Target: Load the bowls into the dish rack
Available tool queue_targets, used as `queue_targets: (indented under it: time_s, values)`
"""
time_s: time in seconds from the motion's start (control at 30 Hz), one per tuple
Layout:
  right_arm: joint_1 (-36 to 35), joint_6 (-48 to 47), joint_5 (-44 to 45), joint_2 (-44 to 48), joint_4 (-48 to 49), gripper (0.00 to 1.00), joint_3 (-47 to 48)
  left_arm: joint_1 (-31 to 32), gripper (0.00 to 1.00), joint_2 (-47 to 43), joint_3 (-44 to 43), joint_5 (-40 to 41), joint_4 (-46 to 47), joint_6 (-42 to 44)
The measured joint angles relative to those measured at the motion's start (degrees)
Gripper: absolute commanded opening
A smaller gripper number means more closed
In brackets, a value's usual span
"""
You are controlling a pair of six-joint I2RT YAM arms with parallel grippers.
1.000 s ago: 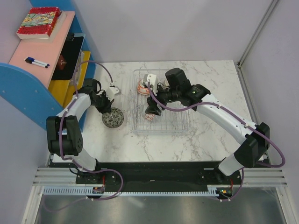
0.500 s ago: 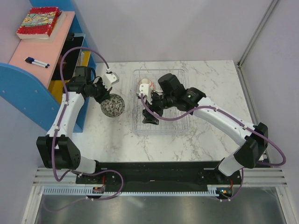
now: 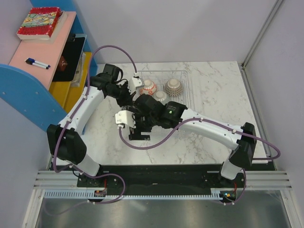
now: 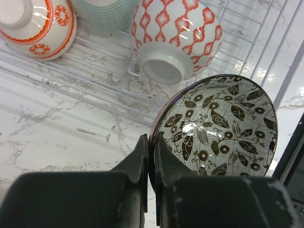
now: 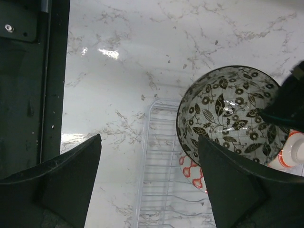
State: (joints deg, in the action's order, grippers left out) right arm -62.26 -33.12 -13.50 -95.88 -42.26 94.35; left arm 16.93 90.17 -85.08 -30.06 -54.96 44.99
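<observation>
My left gripper [image 4: 152, 152] is shut on the rim of a bowl with a black leaf-and-flower pattern [image 4: 218, 123], held tilted over the left end of the dish rack [image 4: 71, 61]. Several bowls lie upside down in the rack: a red-diamond one [image 4: 175, 33] just past the held bowl, an orange-trimmed one [image 4: 38, 23] and a teal one [image 4: 102, 14]. My right gripper [image 5: 149, 161] hangs open and empty above the rack's corner [image 5: 161, 156], beside the patterned bowl [image 5: 228, 114]. In the top view both arms cross over the rack [image 3: 187, 109] and hide the held bowl.
The rack's far half also holds a brownish patterned bowl [image 3: 173, 87] near the orange-trimmed bowl [image 3: 148, 86]. A blue and pink shelf unit [image 3: 42, 61] stands along the table's left side. The black base rail [image 5: 28, 85] runs along the near edge. White walls close in the back and right.
My left arm swung right, carrying the patterned bowl from the table to the rack's left end. My right gripper opened, left the red-diamond bowl in the rack and drew back toward the near-left corner.
</observation>
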Motion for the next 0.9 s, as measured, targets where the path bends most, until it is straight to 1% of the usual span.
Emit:
queue_targets:
  time_s: [0.03, 0.1, 0.2, 0.3, 0.4, 0.47, 0.57, 0.6, 0.63, 0.67, 0.7, 0.77, 0.87, 0.9]
  values:
    - [-1.03, -0.55, 1.7, -0.81, -0.26, 0.84, 0.0, 0.59, 0.02, 0.46, -0.63, 0.04, -0.52, -0.2]
    - [-2.51, -1.64, 4.61, -2.64, -0.83, 0.82, 0.0, 1.64, 0.02, 1.14, -1.88, 0.2, -1.29, -0.37]
    - [-3.21, -2.75, 7.91, -4.98, -1.62, 0.75, 0.33, 3.37, 0.02, 1.29, -2.95, 0.79, -2.34, -0.44]
    - [-3.19, -3.91, 11.54, -6.75, -2.25, 0.67, 0.87, 4.81, 0.02, 1.29, -3.17, 1.33, -3.34, -0.44]
    - [-3.1, -4.87, 14.43, -7.93, -2.82, 0.63, 2.03, 5.66, 0.02, 1.29, -3.17, 1.51, -4.39, -0.44]
    - [-3.1, -5.44, 15.74, -8.5, -2.99, 0.63, 2.91, 6.05, 0.02, 1.29, -3.17, 1.64, -5.09, -0.44]
    - [-3.13, -6.16, 17.16, -8.92, -3.19, 0.58, 3.63, 6.47, 0.02, 1.27, -3.17, 2.08, -5.66, -0.44]
    - [-3.13, -6.23, 17.27, -8.98, -3.3, 0.51, 3.63, 6.58, 0.02, 1.25, -3.17, 2.27, -5.73, -0.46]
    - [-3.13, -6.32, 17.38, -9.09, -3.5, 0.49, 3.63, 6.71, 0.02, 1.22, -3.17, 2.51, -5.66, -0.46]
    - [-3.17, -6.34, 17.29, -9.22, -3.89, 0.49, 3.65, 6.84, 0.02, 1.16, -3.19, 2.91, -5.55, -0.46]
    - [-3.28, -6.64, 17.44, -9.4, -4.24, 0.51, 3.65, 6.93, 0.02, 1.16, -3.34, 2.99, -5.64, -0.44]
    - [-3.37, -6.91, 17.46, -9.77, -4.81, 0.53, 3.78, 7.02, 0.02, 1.07, -3.39, 3.06, -5.81, -0.44]
    - [-3.37, -7.39, 17.66, -10.6, -5.79, 0.5, 4.33, 7.23, 0.02, 1.05, -3.45, 3.06, -6.25, -0.46]
    - [-3.34, -7.43, 17.68, -10.84, -5.99, 0.47, 4.5, 7.28, 0.02, 1.05, -3.45, 3.13, -6.23, -0.44]
